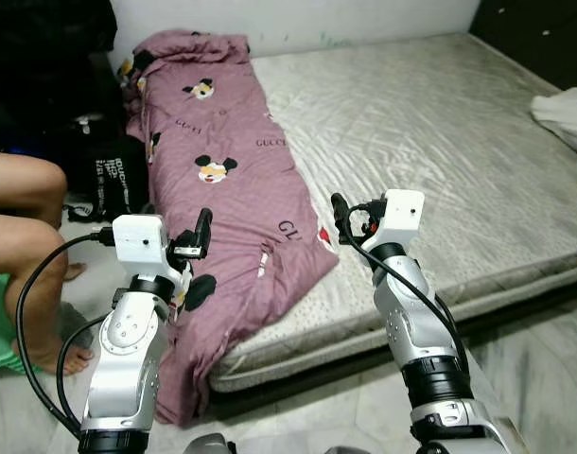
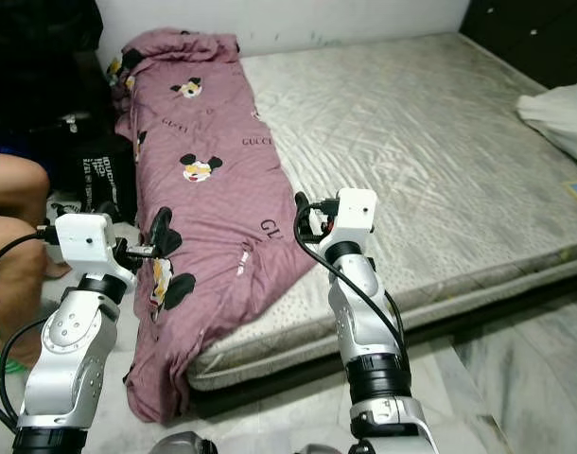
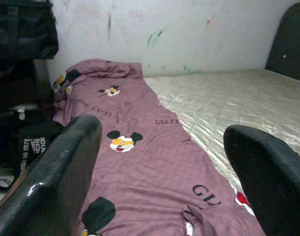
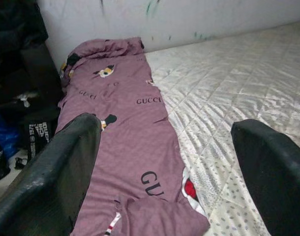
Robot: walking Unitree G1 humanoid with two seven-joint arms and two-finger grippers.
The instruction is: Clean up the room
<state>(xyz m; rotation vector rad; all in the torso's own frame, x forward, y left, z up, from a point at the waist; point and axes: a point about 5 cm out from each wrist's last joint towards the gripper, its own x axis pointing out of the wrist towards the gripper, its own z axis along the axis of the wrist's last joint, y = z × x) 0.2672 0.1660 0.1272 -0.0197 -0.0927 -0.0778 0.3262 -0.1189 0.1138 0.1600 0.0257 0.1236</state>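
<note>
Both grippers hang in the air with fingers spread wide, holding nothing. The left gripper (image 1: 196,241) is raised on a bent silver arm over the near end of the long mauve cartoon-print quilt (image 1: 227,180); the right gripper (image 1: 350,219) is raised beside that quilt's inner edge. The quilt lies along the left side of the bare grey quilted mattress (image 1: 430,142), its end drooping toward the floor. A seated person's bare legs (image 1: 24,236) are at far left, beside what may be a black bag (image 1: 113,175).

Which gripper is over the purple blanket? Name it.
The left gripper: its open fingers hang over the purple blanket where it spills off the mattress. The right gripper is raised above the blanket's edge beside bare mattress.
</note>
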